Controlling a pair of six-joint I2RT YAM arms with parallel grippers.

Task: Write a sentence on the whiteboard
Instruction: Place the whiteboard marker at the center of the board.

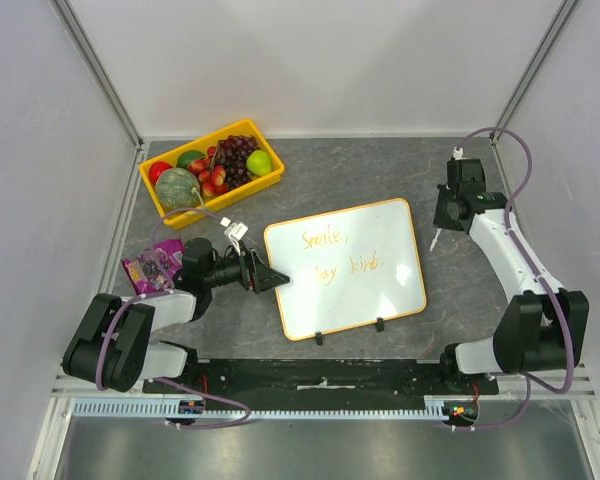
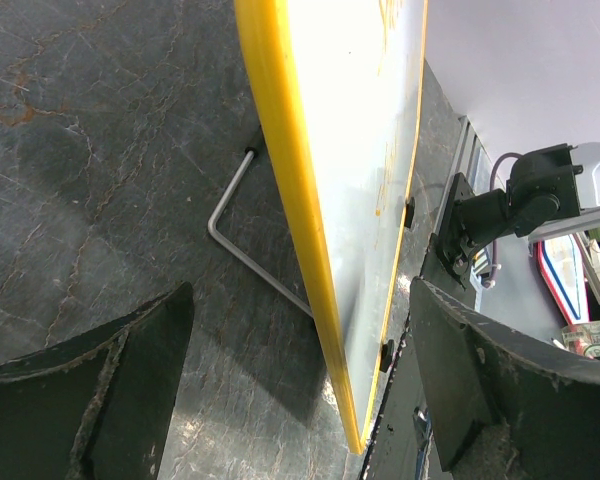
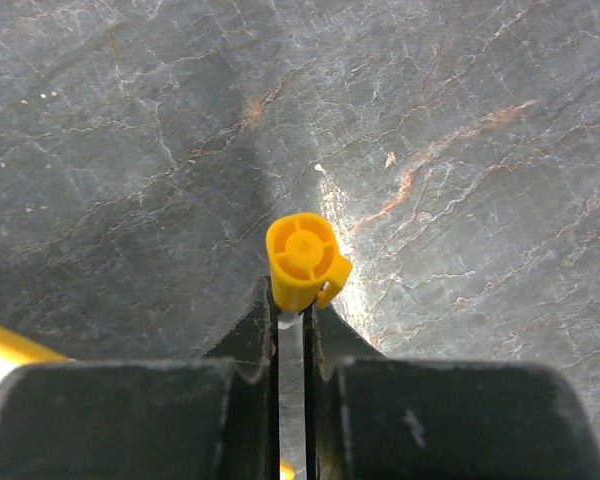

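Your left gripper [image 1: 270, 281] stands spread wide at the whiteboard [image 1: 380, 290]; your right gripper [image 3: 291, 310] is clamped on the marker [image 3: 305, 258].
From the top view's upper left: a yellow fruit crate [image 1: 230, 198], then the left fingers [image 2: 130, 370] straddling the board's left rim without touching it. The whiteboard sits mid-frame on the grey table [image 1: 380, 165], carrying the sentence [image 1: 342, 252] "Smile, stay kind" in faint orange. Right of it, apart from the board, the marker points down at the table.
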